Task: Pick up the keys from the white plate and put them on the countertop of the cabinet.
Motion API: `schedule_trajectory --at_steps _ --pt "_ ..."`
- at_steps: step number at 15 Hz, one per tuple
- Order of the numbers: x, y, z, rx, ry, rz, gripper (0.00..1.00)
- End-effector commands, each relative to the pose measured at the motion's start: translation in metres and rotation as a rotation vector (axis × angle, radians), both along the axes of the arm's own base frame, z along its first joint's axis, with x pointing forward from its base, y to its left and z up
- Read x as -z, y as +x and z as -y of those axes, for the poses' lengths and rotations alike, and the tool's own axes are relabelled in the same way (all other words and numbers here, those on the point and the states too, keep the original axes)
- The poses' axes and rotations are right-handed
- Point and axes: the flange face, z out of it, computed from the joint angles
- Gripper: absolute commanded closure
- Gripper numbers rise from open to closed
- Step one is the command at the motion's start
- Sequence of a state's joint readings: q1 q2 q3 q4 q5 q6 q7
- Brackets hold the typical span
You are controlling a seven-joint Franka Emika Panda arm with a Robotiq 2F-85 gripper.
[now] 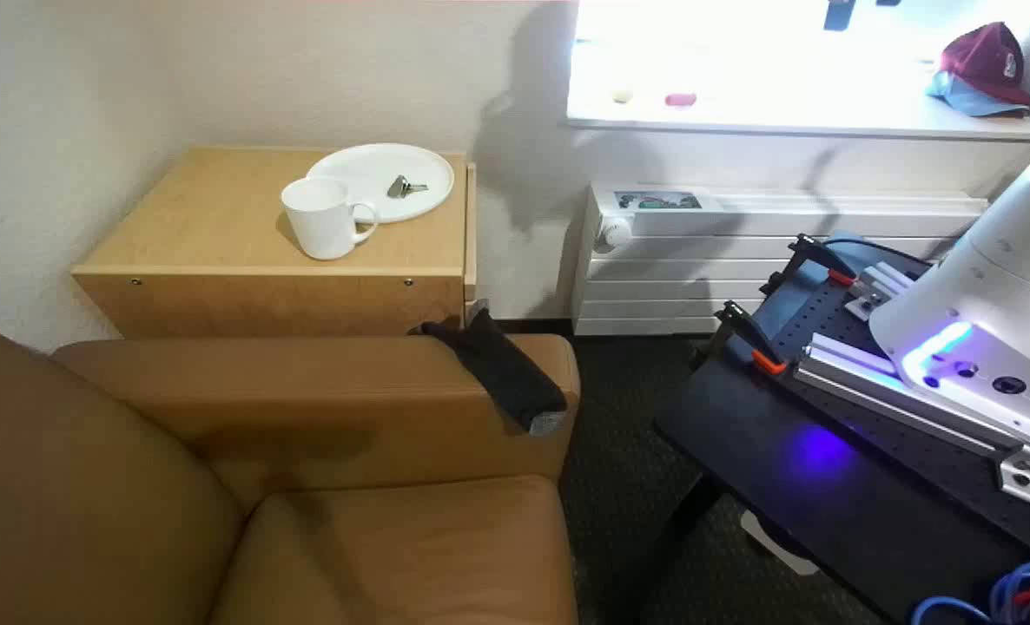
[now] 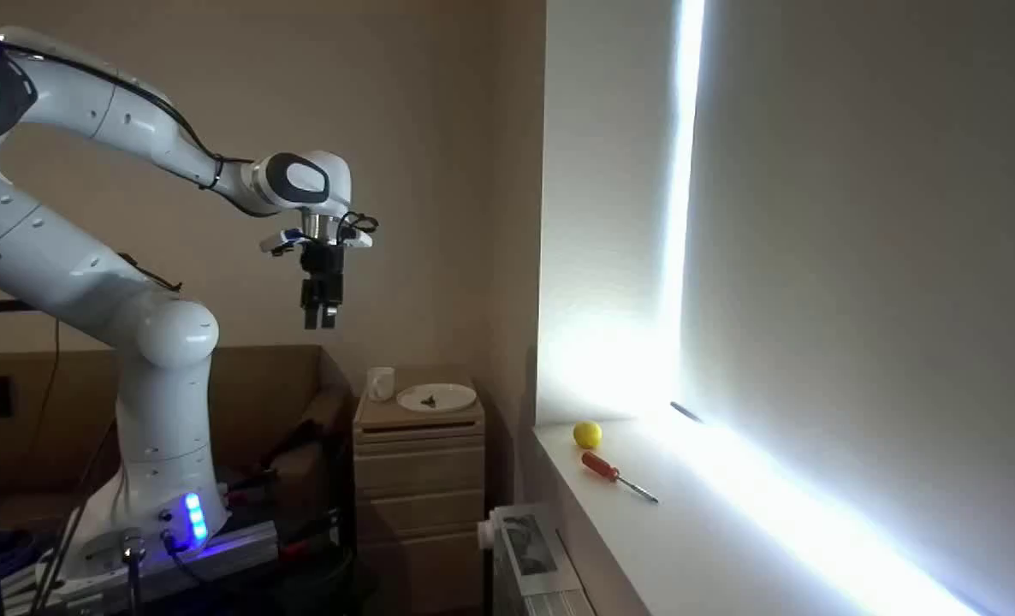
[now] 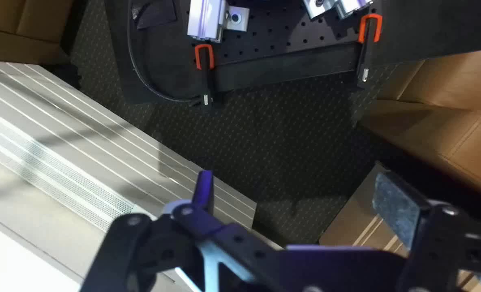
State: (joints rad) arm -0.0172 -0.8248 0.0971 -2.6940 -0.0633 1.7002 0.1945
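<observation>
Keys (image 1: 406,187) lie on the white plate (image 1: 371,173), toward three o'clock in an exterior view. The gripper (image 2: 320,322) hangs empty, jaws spread: best bring it over, descend straight, clear of the white cup (image 1: 322,222) at the plate's eight o'clock.

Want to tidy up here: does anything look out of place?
A dark sock-like item lies over the couch armrest, looking stray there. Keys on the white plate also seem odd, since plates usually hold food.
</observation>
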Motion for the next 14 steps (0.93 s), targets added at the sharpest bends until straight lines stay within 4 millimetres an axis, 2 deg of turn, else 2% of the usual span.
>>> schedule_trajectory --at_steps 1,7,8,9,11,14 --pt "0.000 0.000 0.000 0.000 0.000 -0.001 0.00" --pt "0.000 0.000 0.000 0.000 0.000 -0.001 0.00" --pt "0.009 0.002 0.004 0.005 -0.001 -0.044 0.00" --pt "0.020 0.008 -0.001 0.033 -0.005 -0.058 0.00" --pt "0.060 0.025 -0.038 0.162 0.026 -0.108 0.00" --pt "0.085 0.037 -0.100 0.311 0.117 -0.107 0.00"
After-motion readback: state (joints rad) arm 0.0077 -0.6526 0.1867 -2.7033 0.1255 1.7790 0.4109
